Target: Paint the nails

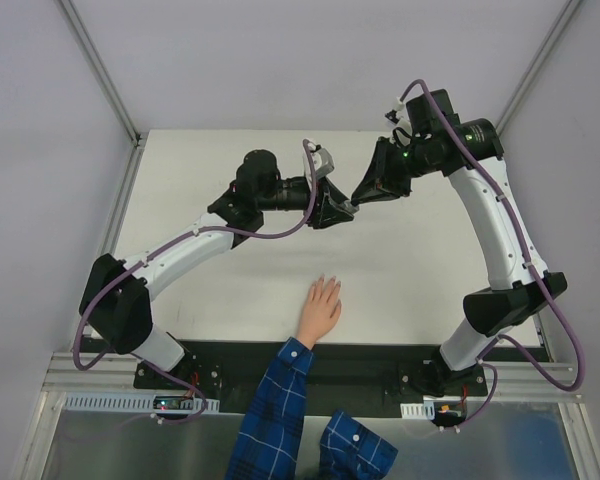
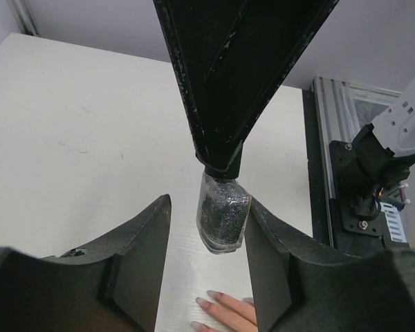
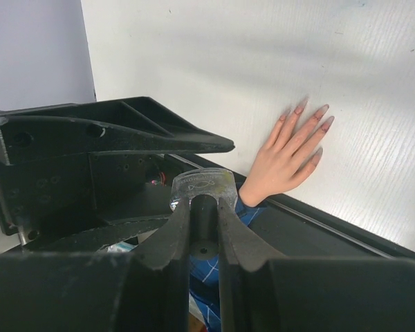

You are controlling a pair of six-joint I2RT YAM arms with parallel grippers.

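Up near the centre of the top view, over the white table [image 1: 410,280], the two tools meet tip to tip around a small clear glass bottle [image 2: 223,221]. Dark silvery glitter polish fills most of it, leaving a clear band under the neck. The right tool [image 3: 204,207] is clenched on the bottle's black cap [image 3: 203,225], and the bottle hangs from that grip, raised off the table. The left tool [image 2: 209,206] is released. Its two dark fingers [image 2: 142,263] stand on either side of the glass, one touching or just beside it at the right of the wrist view, the other with a plain gap. Low in the top view, a light-skinned human hand [image 1: 320,308] in a blue plaid sleeve [image 1: 275,415] lies flat on the table, palm down, fingers pointing toward the tools. The nails [image 3: 324,110], pale pink, tip those fingers, well apart from the bottle.
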